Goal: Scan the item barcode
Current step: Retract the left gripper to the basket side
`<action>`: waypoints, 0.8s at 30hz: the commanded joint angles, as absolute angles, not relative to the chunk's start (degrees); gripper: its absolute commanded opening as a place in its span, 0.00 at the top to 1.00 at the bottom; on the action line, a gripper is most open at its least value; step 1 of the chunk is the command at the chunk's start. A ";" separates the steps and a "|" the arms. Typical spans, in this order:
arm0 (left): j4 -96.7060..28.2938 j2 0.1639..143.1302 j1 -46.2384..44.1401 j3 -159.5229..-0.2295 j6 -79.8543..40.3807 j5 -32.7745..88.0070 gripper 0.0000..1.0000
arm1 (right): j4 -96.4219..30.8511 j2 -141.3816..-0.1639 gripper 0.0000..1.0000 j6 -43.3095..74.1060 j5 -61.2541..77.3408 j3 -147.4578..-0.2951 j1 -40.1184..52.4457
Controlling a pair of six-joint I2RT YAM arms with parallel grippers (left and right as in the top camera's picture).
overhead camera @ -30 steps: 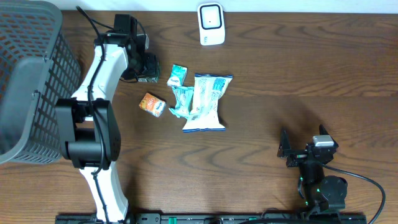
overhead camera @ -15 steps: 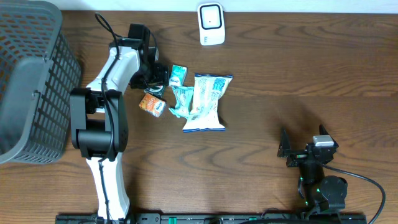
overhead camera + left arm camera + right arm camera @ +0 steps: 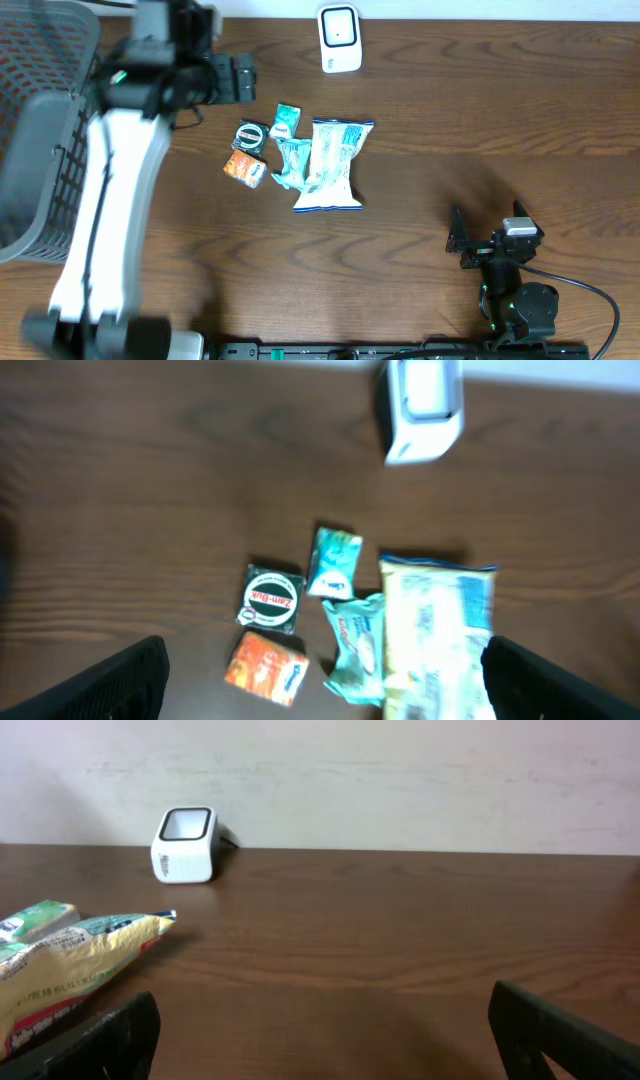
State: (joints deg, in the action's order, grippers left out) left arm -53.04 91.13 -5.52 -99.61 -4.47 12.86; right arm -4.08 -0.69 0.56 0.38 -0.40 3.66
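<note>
Items for scanning lie clustered on a dark wooden table (image 3: 500, 110), upper centre of the overhead frame, just below the white barcode scanner (image 3: 339, 38) standing at the top edge. 5 pieces make up the cluster: a small dark box (image 3: 249, 136) with a round label, an orange packet (image 3: 244, 167) just below it, a small teal packet (image 3: 286, 121) to its right, a crumpled teal wrapper (image 3: 292, 165) and a large blue-and-white snack bag (image 3: 332, 165) (the wrapper lies against the bag's left edge). The left gripper (image 3: 243, 80) hovers at the upper left, above the small dark box and clear of it. In its wrist view the 2 fingers (image 3: 115, 680) sit at the bottom corners of the frame, spread wide, with only the table and packets showing between them. A grey mesh basket (image 3: 40, 130) fills the far left of the overhead frame. The right gripper (image 3: 487, 235) sits at the lower right, well apart from the cluster, its fingers (image 3: 100, 1035) likewise splayed and grasping nothing. Its wrist view looks across the table to the barcode scanner at upper left and the snack bag at the left edge.
</note>
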 commanded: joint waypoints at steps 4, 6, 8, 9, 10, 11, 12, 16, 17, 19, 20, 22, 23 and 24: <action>-60.51 79.35 -4.38 -100.31 -6.31 4.10 0.02 | -4.38 -0.45 0.01 -0.08 0.38 -0.36 4.08; -63.53 76.34 -2.46 -100.31 -8.95 3.33 0.02 | -4.38 -0.45 0.01 -0.05 0.38 -0.34 4.08; -65.87 73.89 0.51 -100.31 -10.74 3.36 0.03 | -4.38 -0.45 0.01 -0.08 0.38 -0.34 4.08; -66.98 72.82 2.33 -100.31 -11.49 3.36 0.02 | -4.38 -0.45 0.01 -0.05 0.38 -0.34 4.08; -67.99 71.96 4.03 -100.31 -11.94 3.38 0.02 | -4.38 -0.45 0.01 -0.08 0.38 -0.34 4.08; -68.99 71.20 5.82 -100.31 -12.40 3.36 0.02 | -4.38 -0.45 0.01 -0.05 0.38 -0.34 4.08; -70.19 70.43 7.79 -100.31 -12.86 3.38 0.02 | -4.36 -0.45 0.01 -0.05 0.38 -0.36 4.08; -74.83 68.77 13.63 -100.29 -13.04 3.40 0.02 | -4.38 -0.45 0.01 -0.08 0.38 -0.36 4.08; -76.47 68.69 14.79 -100.25 -13.04 3.38 0.02 | -4.36 -0.45 0.01 -0.05 0.38 -0.34 4.08; -78.76 68.75 15.68 -100.22 -13.08 3.38 0.02 | -4.38 -0.45 0.01 -0.05 0.38 -0.36 4.08; -79.64 68.79 15.97 -100.12 -13.30 3.38 0.03 | -4.38 -0.45 0.01 -0.05 0.38 -0.34 4.08; -80.14 68.79 16.05 -99.59 -13.41 3.38 0.02 | -4.38 -0.45 0.01 -0.05 0.38 -0.36 4.08; -80.34 68.79 16.05 -99.37 -13.43 3.38 0.02 | -4.38 -0.45 0.01 -0.08 0.38 -0.34 4.08; -80.34 68.82 16.05 -99.18 -13.43 3.38 0.02 | -4.38 -0.45 0.01 -0.05 0.38 -0.34 4.08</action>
